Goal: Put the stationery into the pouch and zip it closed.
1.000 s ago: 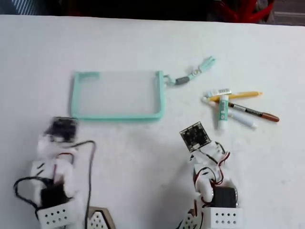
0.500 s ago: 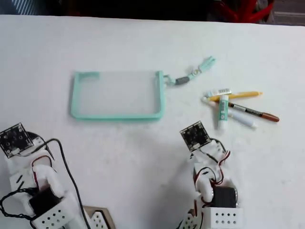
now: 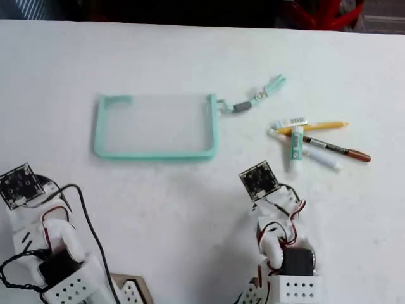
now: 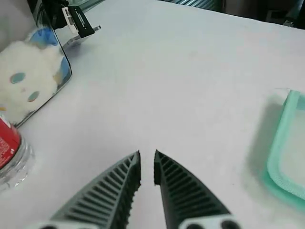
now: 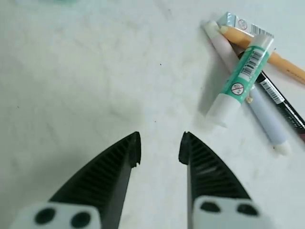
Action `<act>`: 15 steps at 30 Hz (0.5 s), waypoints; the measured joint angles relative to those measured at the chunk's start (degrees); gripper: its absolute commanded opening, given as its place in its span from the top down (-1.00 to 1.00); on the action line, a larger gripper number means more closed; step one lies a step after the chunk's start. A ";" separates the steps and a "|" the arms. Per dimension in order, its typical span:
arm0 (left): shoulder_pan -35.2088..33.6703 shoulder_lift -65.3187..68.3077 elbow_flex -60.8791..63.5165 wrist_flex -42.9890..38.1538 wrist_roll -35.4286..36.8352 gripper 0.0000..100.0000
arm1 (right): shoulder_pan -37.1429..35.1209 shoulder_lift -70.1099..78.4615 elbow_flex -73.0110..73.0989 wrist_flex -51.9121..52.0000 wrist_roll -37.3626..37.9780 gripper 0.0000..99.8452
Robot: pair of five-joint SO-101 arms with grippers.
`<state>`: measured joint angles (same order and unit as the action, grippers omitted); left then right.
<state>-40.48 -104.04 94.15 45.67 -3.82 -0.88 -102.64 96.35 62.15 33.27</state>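
Pouch (image 3: 152, 156) lies flat on the table (image 3: 190, 57), at 10 o'clock from my right pincer (image 5: 159, 143) and at 2 o'clock from my left pincer (image 4: 147, 164). Stationery sits well apart from it, at its 3 o'clock: a glue stick (image 3: 295, 151), a yellow pen (image 3: 323, 126), a dark pen (image 3: 335, 149) and a pale marker (image 3: 324, 159), heaped and crossing. Right pincer: jaws parted, empty, over bare table near the glue stick. Left pincer: jaws all but closed, empty. Nothing is packed yet.

Risks, as I judge them: the items overlap, so closing on one may drag its neighbours, and the round barrels would roll at a glancing touch. The pouch looks thin and light, so if it is not held it may slide when something is pushed at its mouth. I cannot tell whether the zip is open.

Materials: the pouch is rectangular, of clear soft film with mint edging and rounded corners, and has a cord pull (image 3: 259, 97) at its 2 o'clock corner. The glue stick is a smooth plastic cylinder. The pens are slim and glossy.
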 measured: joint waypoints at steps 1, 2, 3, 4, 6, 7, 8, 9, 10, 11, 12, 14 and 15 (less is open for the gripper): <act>0.00 0.00 0.00 0.00 0.00 0.96 | 0.00 0.00 0.00 0.00 0.00 0.71; 0.00 0.00 0.00 0.00 0.00 0.94 | 0.00 0.00 0.00 0.00 0.00 0.71; 0.00 0.00 0.00 0.00 0.00 0.94 | 0.00 0.00 0.00 0.00 0.00 0.71; 0.00 0.00 0.00 0.00 0.00 0.93 | 0.00 0.00 0.00 0.00 0.00 0.71; 0.00 0.00 0.00 0.00 0.18 0.93 | 0.00 0.00 0.00 0.00 0.00 0.71; 0.00 0.00 0.00 0.00 0.26 0.93 | 0.00 0.00 0.00 0.00 0.00 0.72; 0.53 0.00 0.00 0.00 0.26 0.93 | 0.00 0.00 0.00 0.00 0.00 0.72; 1.49 0.00 0.00 0.00 0.26 0.93 | 0.00 0.00 0.00 0.00 0.00 0.72; 2.73 0.00 0.00 0.00 0.26 0.93 | 0.00 0.00 0.00 0.00 0.00 0.72; 3.78 0.00 0.00 0.00 0.26 0.93 | 0.00 0.00 0.00 0.00 0.00 0.72; 4.84 0.00 0.00 0.00 0.26 0.93 | 0.00 0.00 0.00 0.00 0.00 0.72; 6.24 0.00 0.00 0.00 0.26 0.93 | 0.00 0.00 0.00 0.00 0.00 0.72; 6.95 0.00 0.00 0.00 0.26 0.93 | 0.00 0.00 0.00 0.00 0.00 0.72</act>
<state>-33.54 -104.04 94.15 45.67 -3.56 -0.88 -102.64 96.35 62.15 33.27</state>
